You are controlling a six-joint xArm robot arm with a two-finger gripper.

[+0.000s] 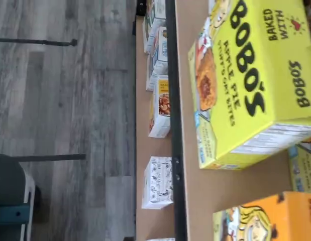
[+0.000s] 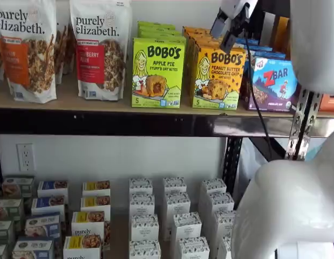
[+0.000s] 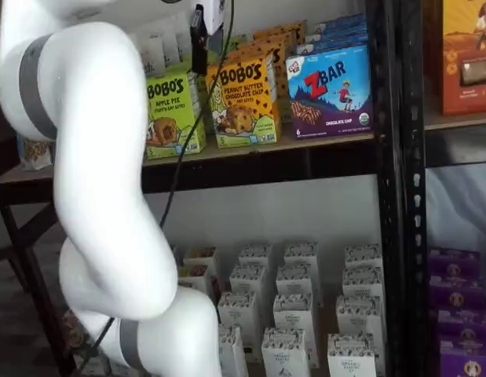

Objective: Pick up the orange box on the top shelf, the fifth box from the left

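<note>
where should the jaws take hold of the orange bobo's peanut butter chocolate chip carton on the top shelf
Probably across its two narrow side faces near the top, coming from the front and above. The upright orange Bobo's Peanut Butter Chocolate Chip carton faces forward at the tan wooden shelf's edge, gaps separating it from the lime-green Apple Pie box and blue Zbar box.

Wrist view: looking down close, turned sideways. Both shelf views: facing the top shelf frontally, one obliquely, sharing the orange box.
</note>
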